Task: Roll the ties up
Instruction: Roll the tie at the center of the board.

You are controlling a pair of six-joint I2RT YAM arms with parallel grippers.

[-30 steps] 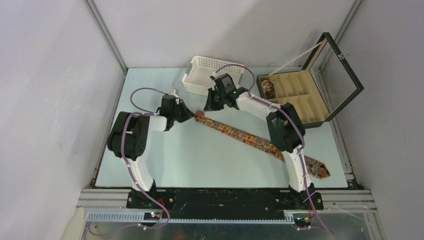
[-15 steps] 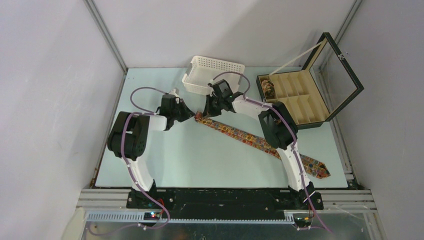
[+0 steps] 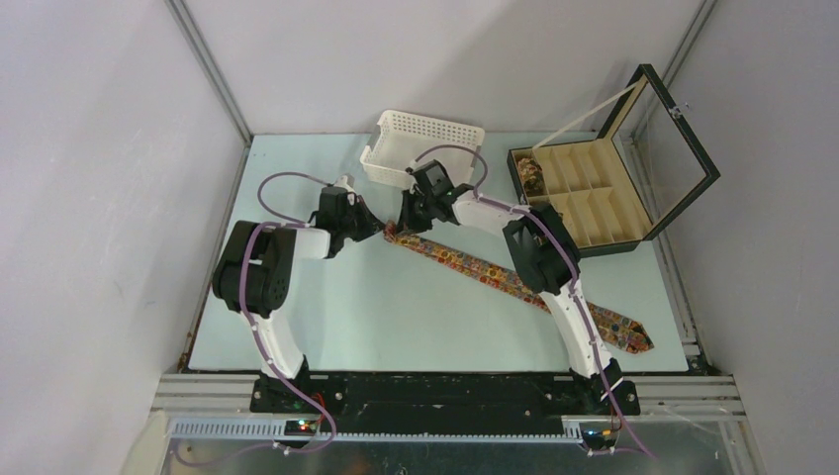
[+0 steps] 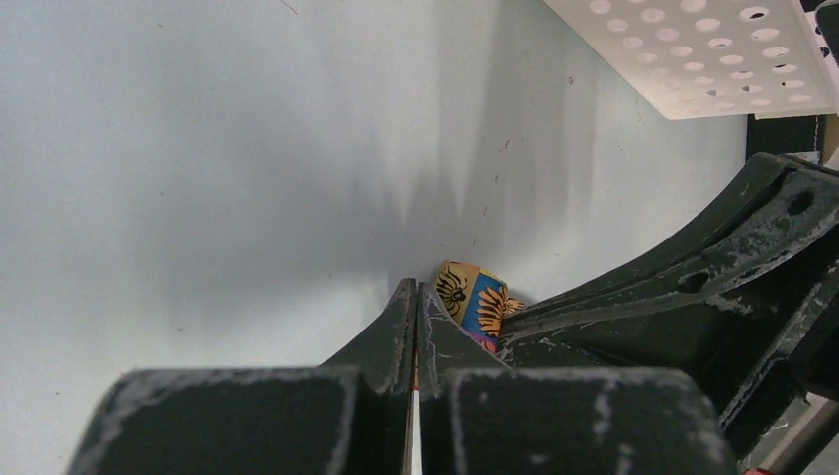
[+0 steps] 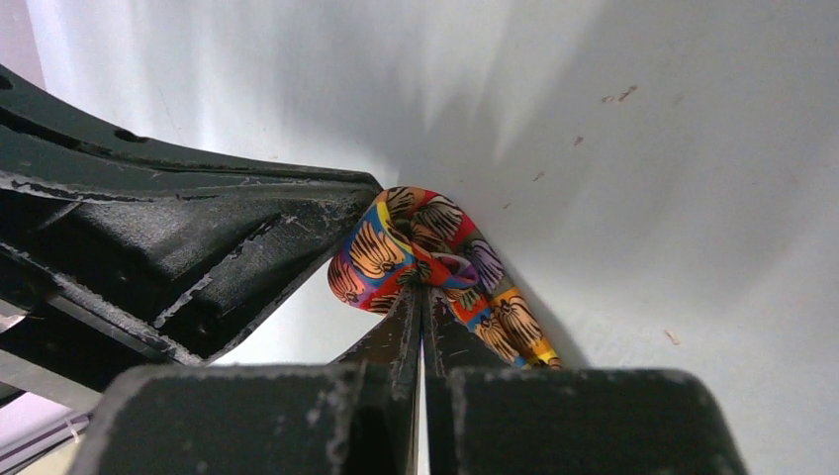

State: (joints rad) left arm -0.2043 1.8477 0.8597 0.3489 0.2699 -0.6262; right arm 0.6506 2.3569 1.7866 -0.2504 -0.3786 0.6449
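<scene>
1 tie point(image 3: 475, 265) lies diagonally on the worktop point(image 3: 326, 317), narrow end far-centre, wide end near right. Right end effector point(image 5: 423, 292) closed, empty, at the curled narrow tip, probably to start the roll. Left end effector point(image 4: 416, 289) closed, empty, just beside the curl, probably steadying it.

My top external camera is mounted above and behind my bases. It faces down and forward and takes in the whole surface point(image 3: 396, 327) from a distance. Each wrist camera looks along its own gripper, close to the surface. The left gripper point(image 4: 414, 289) view and the right gripper point(image 5: 423, 295) view converge on one spot. All three views share the folded end of the tie point(image 5: 401, 247).
</scene>
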